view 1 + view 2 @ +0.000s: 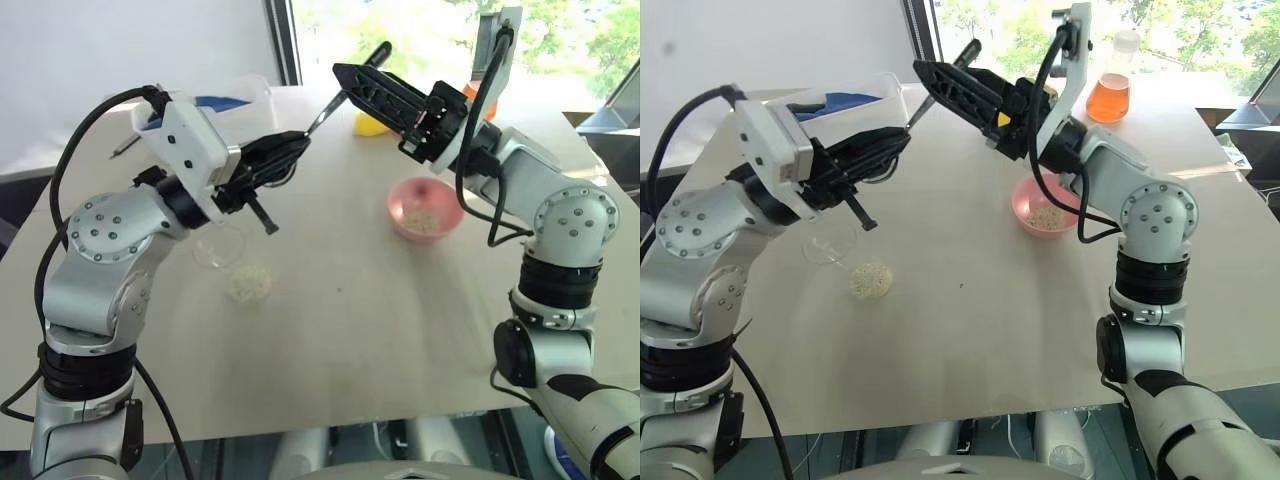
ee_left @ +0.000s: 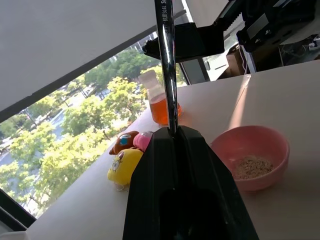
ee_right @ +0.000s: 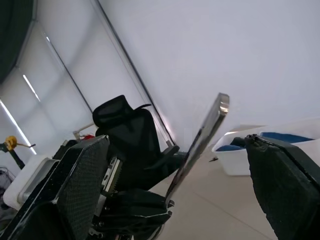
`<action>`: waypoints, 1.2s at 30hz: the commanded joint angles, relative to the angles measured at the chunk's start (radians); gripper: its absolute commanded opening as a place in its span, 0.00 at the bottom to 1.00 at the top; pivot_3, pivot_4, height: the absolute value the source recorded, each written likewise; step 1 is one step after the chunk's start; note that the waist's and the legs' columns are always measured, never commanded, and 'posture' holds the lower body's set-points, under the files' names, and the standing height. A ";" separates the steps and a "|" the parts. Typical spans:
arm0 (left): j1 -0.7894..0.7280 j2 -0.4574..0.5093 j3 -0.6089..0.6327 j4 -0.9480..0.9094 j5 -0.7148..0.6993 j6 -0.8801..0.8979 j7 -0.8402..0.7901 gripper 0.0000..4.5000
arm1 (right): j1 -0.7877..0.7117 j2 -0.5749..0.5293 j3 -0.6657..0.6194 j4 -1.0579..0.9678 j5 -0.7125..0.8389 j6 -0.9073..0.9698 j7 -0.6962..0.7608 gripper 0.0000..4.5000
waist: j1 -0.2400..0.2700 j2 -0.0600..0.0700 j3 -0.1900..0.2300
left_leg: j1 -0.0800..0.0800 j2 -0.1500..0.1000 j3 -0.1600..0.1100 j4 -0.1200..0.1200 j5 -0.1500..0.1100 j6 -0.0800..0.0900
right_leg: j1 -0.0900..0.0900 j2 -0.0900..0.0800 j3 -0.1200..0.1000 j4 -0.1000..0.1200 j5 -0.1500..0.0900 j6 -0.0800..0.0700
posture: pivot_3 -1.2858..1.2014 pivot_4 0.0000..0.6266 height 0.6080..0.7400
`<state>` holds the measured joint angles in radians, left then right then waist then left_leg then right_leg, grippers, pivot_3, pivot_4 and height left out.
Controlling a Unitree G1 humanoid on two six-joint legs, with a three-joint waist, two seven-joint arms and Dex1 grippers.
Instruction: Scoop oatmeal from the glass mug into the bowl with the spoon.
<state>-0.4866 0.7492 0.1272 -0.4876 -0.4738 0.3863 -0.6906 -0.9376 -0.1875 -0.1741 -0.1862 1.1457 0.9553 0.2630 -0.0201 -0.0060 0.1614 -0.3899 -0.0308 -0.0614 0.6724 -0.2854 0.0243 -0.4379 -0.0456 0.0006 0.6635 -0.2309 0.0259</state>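
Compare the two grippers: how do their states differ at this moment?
The left gripper is shut on the spoon handle; the right gripper is open and holds nothing. The spoon's handle end stands between the right gripper's spread fingers. Both are raised above the table, meeting near its middle.

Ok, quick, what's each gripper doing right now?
Left gripper: shut on the slim silver metal spoon.
Right gripper: open, its fingers either side of the spoon's handle end.
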 commanded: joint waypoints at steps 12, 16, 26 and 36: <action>-0.038 0.002 0.001 0.009 0.044 -0.030 -0.023 0.00 | -0.035 -0.018 0.006 -0.031 0.037 -0.020 0.059 0.61 | 0.001 0.000 0.000 | 0.000 0.000 0.000 0.000 0.000 0.000 | 0.000 -0.001 0.001 0.000 0.000 0.000 | 0.52 0.24 1.00; -0.030 0.004 -0.002 0.014 0.052 -0.036 -0.036 0.00 | -0.040 -0.018 -0.001 -0.022 0.036 -0.029 0.060 0.15 | 0.001 0.000 0.000 | 0.000 0.000 0.000 0.000 0.000 0.000 | 0.000 0.000 0.001 0.000 0.000 0.000 | 0.52 0.24 1.00; -0.011 0.022 0.034 0.004 0.035 -0.001 -0.030 0.00 | -0.014 -0.042 0.004 -0.043 0.025 -0.029 0.065 0.01 | 0.001 0.000 0.000 | -0.001 0.001 0.000 0.000 0.000 0.000 | -0.001 -0.001 0.002 0.000 0.000 0.000 | 0.52 0.24 1.00; -0.022 0.013 0.055 0.006 0.075 -0.038 0.004 0.53 | -0.024 -0.044 0.008 -0.016 -0.024 -0.057 0.052 0.00 | 0.001 0.000 0.000 | -0.001 0.000 0.001 0.000 0.000 0.000 | -0.002 -0.001 0.002 0.000 0.000 0.000 | 0.52 0.24 1.00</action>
<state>-0.4995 0.7583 0.1452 -0.4639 -0.4034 0.3648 -0.7036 -0.9422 -0.2319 -0.1440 -0.1823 1.1146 0.9242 0.3174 -0.0188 -0.0060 0.1614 -0.3908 -0.0302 -0.0608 0.6725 -0.2854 0.0242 -0.4394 -0.0464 0.0027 0.6637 -0.2309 0.0260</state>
